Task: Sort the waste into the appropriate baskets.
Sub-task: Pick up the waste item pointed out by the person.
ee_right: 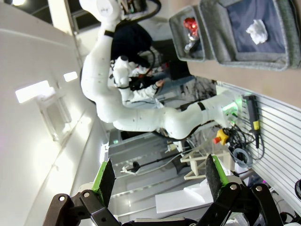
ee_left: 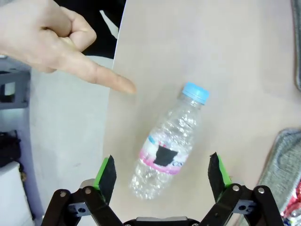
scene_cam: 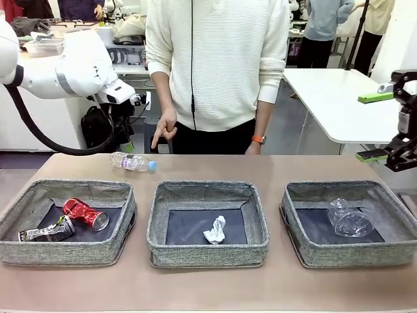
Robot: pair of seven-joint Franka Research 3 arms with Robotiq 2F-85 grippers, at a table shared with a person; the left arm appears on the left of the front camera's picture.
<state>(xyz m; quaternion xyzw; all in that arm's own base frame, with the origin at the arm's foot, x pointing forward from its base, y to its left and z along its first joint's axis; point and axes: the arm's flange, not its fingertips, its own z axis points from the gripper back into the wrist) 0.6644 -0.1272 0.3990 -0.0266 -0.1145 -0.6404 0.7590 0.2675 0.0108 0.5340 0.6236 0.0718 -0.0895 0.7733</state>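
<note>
Behind the left basket, the clear bottle with blue cap (scene_cam: pixel 133 162) lies on its side, cap to the right, with the left gripper (ee_left: pixel 162 176) poised above it, fingers spread wide to either side and not touching it. The person's hand (ee_left: pixel 51 42) points a finger at the tabletop just beside the bottle. The left basket (scene_cam: pixel 68 251) holds the crushed red can (scene_cam: pixel 85 213) and the dark blue-silver can (scene_cam: pixel 47 231); the middle basket (scene_cam: pixel 207 254) holds the crumpled white paper ball (scene_cam: pixel 215 230); the right basket (scene_cam: pixel 348 254) holds the clear plastic cup (scene_cam: pixel 348 218). The right gripper (ee_right: pixel 160 176) hangs at the right edge, jaws apart and empty
</note>
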